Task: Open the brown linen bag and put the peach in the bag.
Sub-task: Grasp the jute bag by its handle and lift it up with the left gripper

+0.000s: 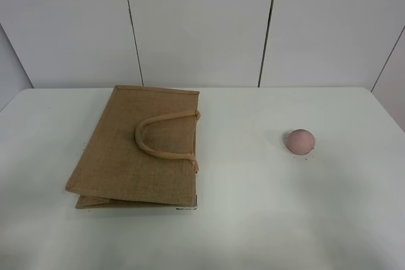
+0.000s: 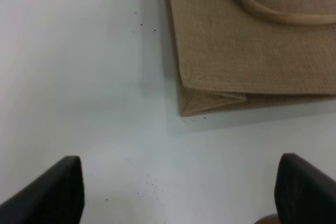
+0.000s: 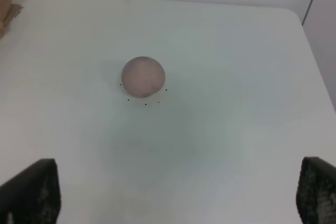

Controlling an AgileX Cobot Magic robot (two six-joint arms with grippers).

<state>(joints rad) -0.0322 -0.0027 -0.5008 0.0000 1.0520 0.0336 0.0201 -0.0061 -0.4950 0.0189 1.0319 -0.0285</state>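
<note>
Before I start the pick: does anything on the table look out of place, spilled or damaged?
Nothing serious. The bag lies flat and shut, a little askew to the table edge, one handle on top. The peach sits whole, apart. Only oddity: tiny dark specks around the peach and near the bag.

I see white matte table (image 1: pixel 266 219) filling near field, far corners rounded. Far side: pale grey wall panels (image 1: pixel 196 23), split by thin dark seams (image 1: pixel 131 23). Light even, diffuse, shadows soft. Few dark specks (image 2: pixel 155 30) on tabletop.
</note>
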